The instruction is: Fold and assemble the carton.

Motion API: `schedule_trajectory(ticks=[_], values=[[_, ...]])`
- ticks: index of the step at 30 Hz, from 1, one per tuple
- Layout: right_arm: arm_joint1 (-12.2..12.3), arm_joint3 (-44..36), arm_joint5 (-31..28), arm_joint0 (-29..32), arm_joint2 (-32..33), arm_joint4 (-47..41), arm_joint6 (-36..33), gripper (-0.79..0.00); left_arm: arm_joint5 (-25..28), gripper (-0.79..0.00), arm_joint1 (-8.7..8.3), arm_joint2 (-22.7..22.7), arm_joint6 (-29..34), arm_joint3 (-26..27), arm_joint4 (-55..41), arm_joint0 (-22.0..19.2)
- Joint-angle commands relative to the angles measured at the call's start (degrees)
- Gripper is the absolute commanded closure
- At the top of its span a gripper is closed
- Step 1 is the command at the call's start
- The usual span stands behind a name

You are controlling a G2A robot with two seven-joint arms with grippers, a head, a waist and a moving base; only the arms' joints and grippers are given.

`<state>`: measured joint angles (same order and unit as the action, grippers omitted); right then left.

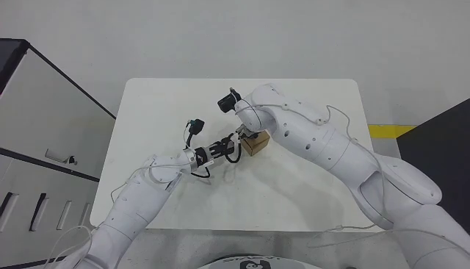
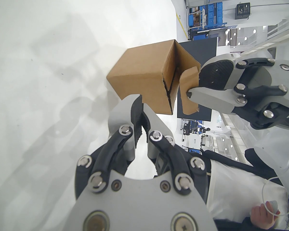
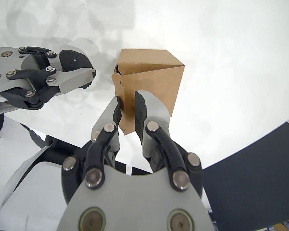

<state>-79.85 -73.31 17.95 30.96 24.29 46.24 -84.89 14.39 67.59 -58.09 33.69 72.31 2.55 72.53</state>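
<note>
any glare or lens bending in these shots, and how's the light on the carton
Top view: soft even light, no glare on the carton or table. Left wrist view: the table's edge bows, a wide-lens bend. Right wrist view: same bowed edge; the carton's top looks a shade brighter than its front.

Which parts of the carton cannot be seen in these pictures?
Top view: the carton lies partly under the right arm; its flaps are too small to tell.
Left wrist view: the left pincer covers one edge of the carton.
Right wrist view: the right pincer covers part of the held flap; the carton's inside is hidden.
</note>
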Motion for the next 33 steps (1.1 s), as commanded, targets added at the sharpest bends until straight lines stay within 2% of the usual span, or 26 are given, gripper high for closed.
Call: schedule_trajectory(ticks=[1, 4, 6, 9, 22, 24, 25, 27, 33], values=[[-0.10, -0.27, 0.01, 0.05, -0.22, 1.17, -0.63, -0.142, 0.00, 0.000, 0.00, 0.00, 0.00, 0.00, 0.00, 0.00], [-0.33, -0.63, -0.08, 0.18, -0.57, 2.77, -1.51, -0.163, 0.00, 0.000, 0.00, 0.00, 0.00, 0.00, 0.00, 0.00], [-0.52, -0.52, -0.31, 0.31, -0.69, 3.53, -1.74, -0.074, 0.00, 0.000, 0.00, 0.00, 0.00, 0.00, 0.00, 0.00], [-0.88, -0.03, -0.50, 0.44, -0.73, 4.37, -1.93, 0.000, 0.00, 0.000, 0.00, 0.00, 0.00, 0.00, 0.00, 0.00], [-2.42, 2.09, -1.15, 0.76, 0.14, 6.13, -2.40, 0.000, 0.00, 0.000, 0.00, 0.00, 0.00, 0.00, 0.00, 0.00], [-2.53, 1.88, -1.10, 0.86, 0.44, 6.58, -2.52, -0.274, 0.00, 0.000, 0.00, 0.00, 0.00, 0.00, 0.00, 0.00], [-2.55, 1.82, -1.12, 0.91, 0.64, 6.87, -2.55, -0.332, 0.00, 0.000, 0.00, 0.00, 0.00, 0.00, 0.00, 0.00], [-2.52, 1.63, -1.20, 1.06, 1.13, 7.48, -2.63, -0.351, 0.00, 0.000, 0.00, 0.00, 0.00, 0.00, 0.00, 0.00], [-2.28, 0.67, -1.67, 1.77, 2.35, 9.99, -3.11, -0.329, 0.00, 0.000, 0.00, 0.00, 0.00, 0.00, 0.00, 0.00]])
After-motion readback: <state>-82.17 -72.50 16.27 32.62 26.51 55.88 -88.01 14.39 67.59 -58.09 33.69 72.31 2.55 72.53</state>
